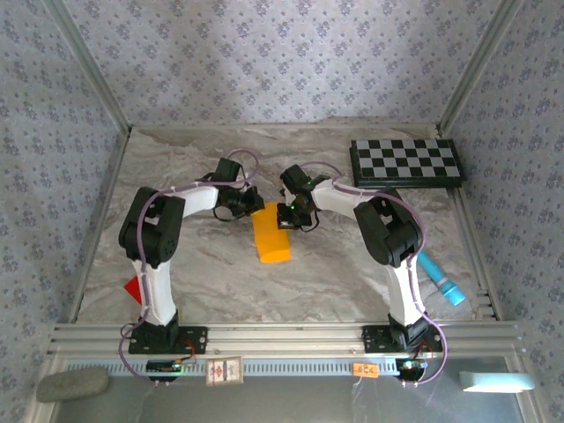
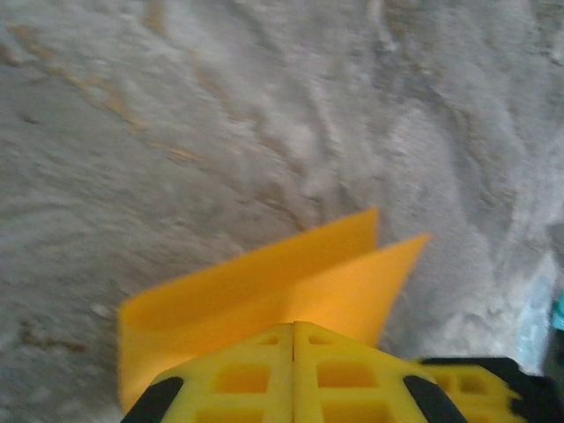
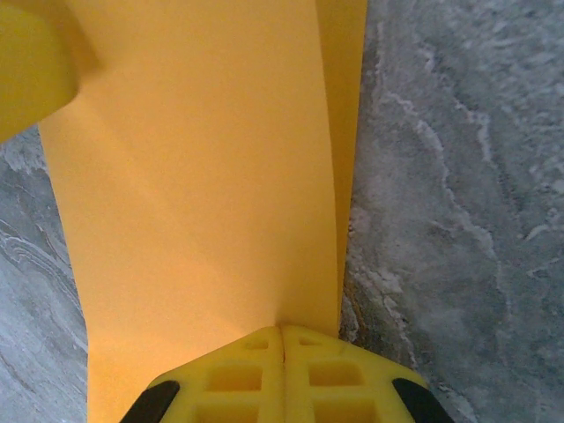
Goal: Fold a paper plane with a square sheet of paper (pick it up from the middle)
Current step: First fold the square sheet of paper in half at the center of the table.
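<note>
The square sheet of paper (image 1: pixel 271 236), plain orange-yellow, is doubled over into a long strip of two layers. It lies on the marble table (image 1: pixel 335 282). My left gripper (image 1: pixel 250 205) is shut on its far left edge. In the left wrist view, the two layers of the paper (image 2: pixel 264 291) fan out past the closed fingertips of that gripper (image 2: pixel 293 326). My right gripper (image 1: pixel 287 215) is shut on the far right edge. In the right wrist view the paper (image 3: pixel 203 176) runs away from its closed tips (image 3: pixel 282 330).
A black-and-white checkerboard (image 1: pixel 405 161) lies at the back right. A blue pen (image 1: pixel 441 280) rests beside the right arm. A small red triangular piece (image 1: pixel 133 288) sits by the left arm's base. Patterned walls close in the table on three sides.
</note>
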`<state>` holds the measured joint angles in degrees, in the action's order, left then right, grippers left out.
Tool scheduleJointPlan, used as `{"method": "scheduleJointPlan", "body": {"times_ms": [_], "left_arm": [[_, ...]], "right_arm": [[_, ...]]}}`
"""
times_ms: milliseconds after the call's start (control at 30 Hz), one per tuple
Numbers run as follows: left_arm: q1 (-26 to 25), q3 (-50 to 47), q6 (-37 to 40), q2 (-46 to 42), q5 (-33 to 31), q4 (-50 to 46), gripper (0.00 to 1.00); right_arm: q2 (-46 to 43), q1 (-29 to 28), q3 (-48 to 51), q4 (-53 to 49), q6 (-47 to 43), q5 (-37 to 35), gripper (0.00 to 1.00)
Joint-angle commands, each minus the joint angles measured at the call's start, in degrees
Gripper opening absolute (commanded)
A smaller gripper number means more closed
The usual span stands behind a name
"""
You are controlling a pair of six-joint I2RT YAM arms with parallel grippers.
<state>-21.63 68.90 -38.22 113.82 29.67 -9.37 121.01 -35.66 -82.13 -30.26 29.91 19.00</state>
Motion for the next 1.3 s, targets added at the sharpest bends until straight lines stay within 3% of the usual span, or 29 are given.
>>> {"method": "scheduleJointPlan", "body": {"times_ms": [0,267,400,767,933,1100,1267], "left_arm": [[1.56,1.64,0.84,1.99,-1.72,-0.76,0.06],[6.90,3.06,3.30,5.01,-3.73,-2.83,0.05],[7.41,2.79,3.82,1.65,-2.81,-4.43,0.05],[1.39,-10.29,-6.35,-15.82,-0.69,-0.03,0.06],[-2.72,-15.71,-12.05,-16.40,2.82,3.74,0.06],[-4.47,-16.35,-11.47,-14.20,5.19,2.52,0.06],[-4.60,-16.61,-9.10,-11.63,3.70,-0.26,0.05]], "right_arm": [[8.47,0.86,5.92,-8.42,-1.43,-13.82,0.05],[8.11,1.03,6.43,-8.52,-1.27,-14.52,0.05],[7.74,1.05,6.81,-8.30,-1.00,-14.79,0.05],[8.75,0.92,5.92,-9.07,-0.64,-14.20,0.05],[8.98,0.85,5.71,-9.33,-0.64,-14.26,0.05],[9.24,0.77,5.36,-9.44,-0.75,-14.17,0.05],[9.46,0.68,5.27,-9.59,-0.87,-14.17,0.04]]}}
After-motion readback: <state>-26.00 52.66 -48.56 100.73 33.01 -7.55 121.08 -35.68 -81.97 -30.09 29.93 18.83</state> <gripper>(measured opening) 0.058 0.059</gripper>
